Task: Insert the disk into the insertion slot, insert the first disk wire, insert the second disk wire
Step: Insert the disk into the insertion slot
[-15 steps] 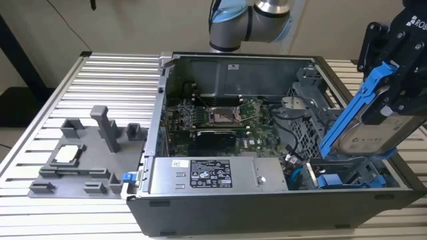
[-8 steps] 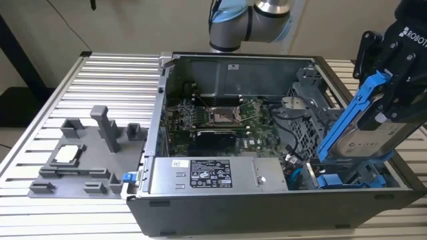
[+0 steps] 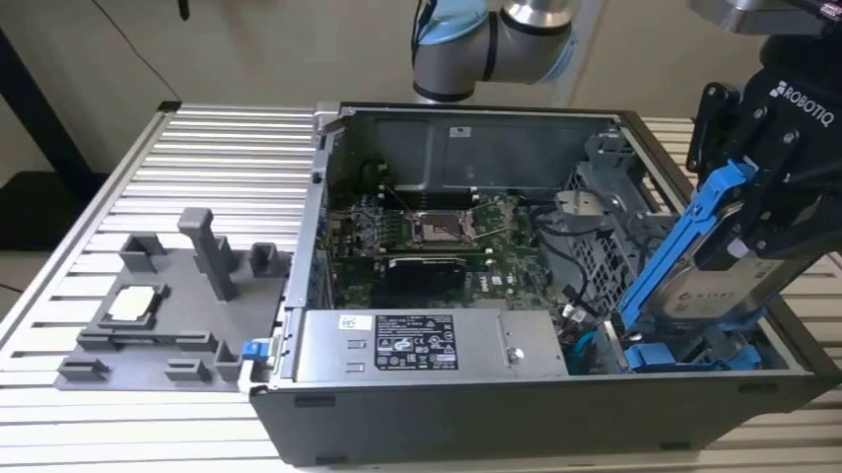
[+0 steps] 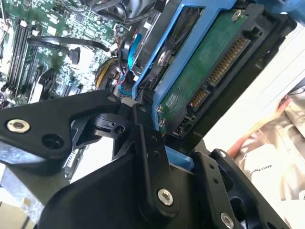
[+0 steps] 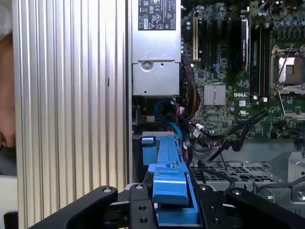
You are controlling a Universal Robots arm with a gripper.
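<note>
At the exterior view's right edge the gripper (image 3: 774, 241) is clamped on the disk (image 3: 695, 296), which tilts steeply with its lower end inside the computer case (image 3: 435, 419). Disk insertion seems in hand. Seating it calls for squaring its blue frame with the bay (image 3: 684, 355) below.

One disk (image 3: 704, 291), one gripper (image 3: 752, 236), one computer case (image 3: 526, 414), one power supply (image 3: 421, 345), one motherboard (image 3: 507, 222).

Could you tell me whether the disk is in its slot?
Out: the black pincer holds the silver, blue-framed disk tilted over the grey case.
</note>
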